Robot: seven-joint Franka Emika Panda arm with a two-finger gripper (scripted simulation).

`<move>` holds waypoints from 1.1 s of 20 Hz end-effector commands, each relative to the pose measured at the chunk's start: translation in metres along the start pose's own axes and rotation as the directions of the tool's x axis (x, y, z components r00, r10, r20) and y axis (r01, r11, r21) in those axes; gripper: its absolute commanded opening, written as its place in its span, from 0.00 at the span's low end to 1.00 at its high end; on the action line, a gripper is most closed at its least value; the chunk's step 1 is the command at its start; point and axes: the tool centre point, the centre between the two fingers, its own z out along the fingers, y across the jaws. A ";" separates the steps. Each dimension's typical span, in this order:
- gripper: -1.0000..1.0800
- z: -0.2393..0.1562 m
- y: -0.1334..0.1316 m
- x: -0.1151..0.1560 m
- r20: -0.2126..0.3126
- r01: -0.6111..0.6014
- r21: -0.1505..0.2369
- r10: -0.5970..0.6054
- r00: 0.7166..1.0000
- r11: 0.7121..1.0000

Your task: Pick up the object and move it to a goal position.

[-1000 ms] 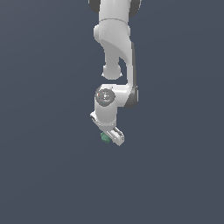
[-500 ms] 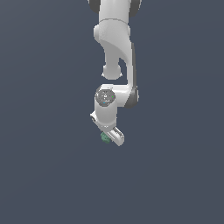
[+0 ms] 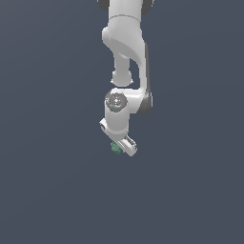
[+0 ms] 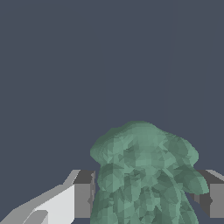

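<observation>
The object (image 3: 115,147) is a tiny teal-green lumpy chunk, seen in the exterior view just under the white arm's hand. In the wrist view the object (image 4: 144,175) fills the space between the two fingers (image 4: 83,194) and its mottled top bulges past them. My gripper (image 3: 118,147) is shut on the object, with a finger against each side of it. The white hand hides most of the chunk in the exterior view.
A plain dark grey-blue ground (image 3: 52,190) fills both views. The white arm (image 3: 126,43) comes down from the top of the exterior view. No other object or marker shows.
</observation>
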 end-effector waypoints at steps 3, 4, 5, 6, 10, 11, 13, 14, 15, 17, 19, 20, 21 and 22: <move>0.00 -0.017 0.000 -0.013 -0.001 0.001 0.001 -0.001 1.000 1.000; 0.00 -0.022 0.000 -0.017 -0.001 0.001 0.001 -0.001 1.000 1.000; 0.00 -0.028 0.000 -0.021 -0.001 0.001 0.001 -0.001 1.000 1.000; 0.00 -0.034 0.001 -0.025 0.000 0.000 0.001 0.000 1.000 1.000; 0.00 -0.060 0.001 -0.045 0.000 0.000 0.001 0.000 1.000 1.000; 0.00 -0.066 0.001 -0.049 0.000 0.000 0.001 0.000 1.000 1.000; 0.00 -0.077 0.001 -0.057 0.000 0.000 0.001 0.000 1.000 1.000; 0.00 -0.082 0.001 -0.061 0.000 0.000 0.001 0.000 1.000 1.000; 0.00 -0.087 0.001 -0.064 0.000 0.000 0.001 0.000 1.000 1.000; 0.00 -0.095 0.001 -0.070 0.000 0.000 0.001 0.000 1.000 1.000; 0.00 -0.102 0.001 -0.074 0.000 0.000 0.001 0.000 1.000 1.000; 0.00 -0.105 0.001 -0.076 -0.001 0.000 0.000 0.000 1.000 1.000; 0.00 -0.107 0.001 -0.078 -0.001 0.000 0.000 0.000 1.000 1.000; 0.00 -0.109 0.001 -0.079 -0.001 0.000 0.000 0.000 1.000 1.000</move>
